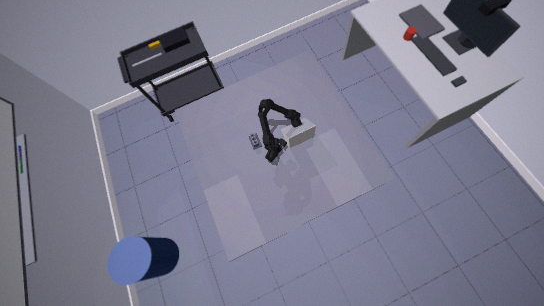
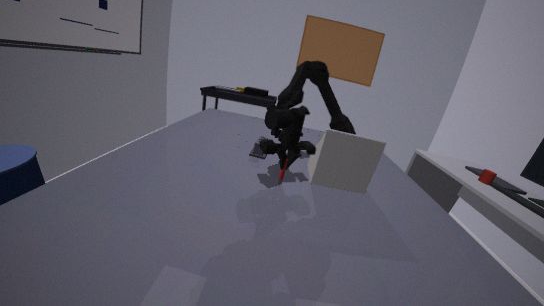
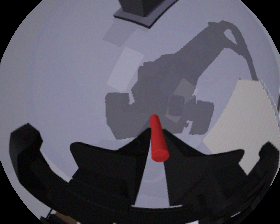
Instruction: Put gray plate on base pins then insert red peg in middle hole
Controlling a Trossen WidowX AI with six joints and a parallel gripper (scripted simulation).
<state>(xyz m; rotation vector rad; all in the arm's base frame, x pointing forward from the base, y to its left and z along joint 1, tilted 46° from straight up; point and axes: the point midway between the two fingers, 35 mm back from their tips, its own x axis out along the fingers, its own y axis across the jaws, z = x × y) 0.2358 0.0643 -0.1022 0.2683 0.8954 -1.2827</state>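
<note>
The red peg (image 3: 156, 139) (image 2: 283, 172) stands nearly upright on the table, a short way from the base. My gripper (image 3: 155, 132) (image 2: 286, 162) (image 1: 272, 158) is low over the table, and its fingers are closed around the peg's upper part. The peg's lower end points down to the table surface.
A white box (image 1: 299, 133) (image 2: 345, 161) (image 3: 247, 119) carries the arm's foot, close beside the gripper. A dark cart (image 1: 167, 63), a desk with a monitor (image 1: 450, 61) and a blue bin (image 1: 142, 260) stand far off.
</note>
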